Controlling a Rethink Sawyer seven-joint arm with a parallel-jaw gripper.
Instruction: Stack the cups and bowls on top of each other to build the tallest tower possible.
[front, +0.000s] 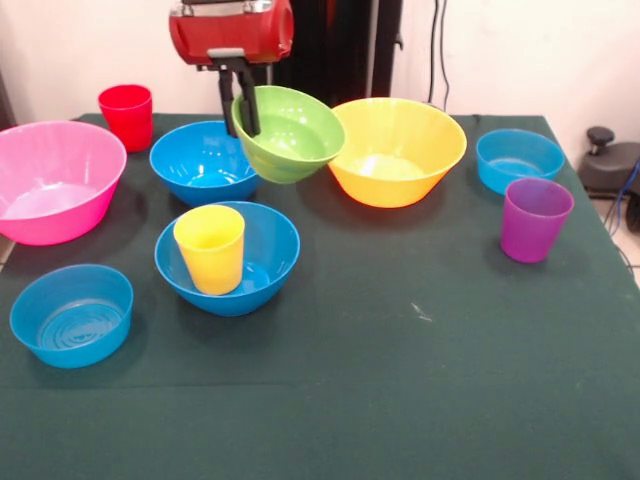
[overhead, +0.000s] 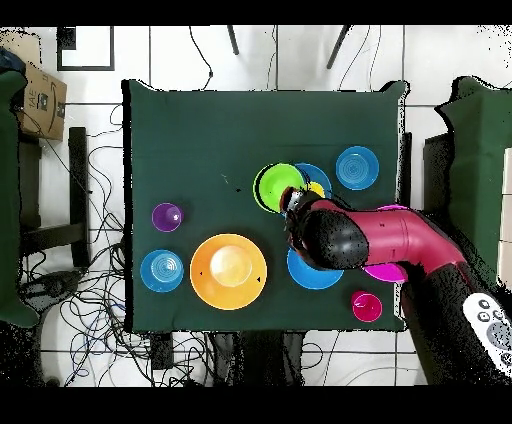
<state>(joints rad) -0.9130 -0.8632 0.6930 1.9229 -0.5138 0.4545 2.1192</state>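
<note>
My gripper (front: 240, 112) is shut on the rim of the lime green bowl (front: 290, 135) and holds it tilted in the air, above and to the right of the blue bowl (front: 250, 270) in which the yellow cup (front: 210, 248) stands. In the overhead view the green bowl (overhead: 277, 187) hangs beside that blue bowl (overhead: 322, 175) and yellow cup (overhead: 317, 188), with my gripper (overhead: 291, 206) at its rim. A second blue bowl (front: 200, 160) sits behind. The purple cup (front: 535, 218) stands at the right and the red cup (front: 127, 115) at the far left.
The large pink bowl (front: 55, 180) sits at the left and the yellow-orange bowl (front: 397, 150) at the far middle. Small light-blue bowls sit at the front left (front: 72, 313) and far right (front: 519, 158). My arm (overhead: 370, 240) covers part of the pink bowl from above.
</note>
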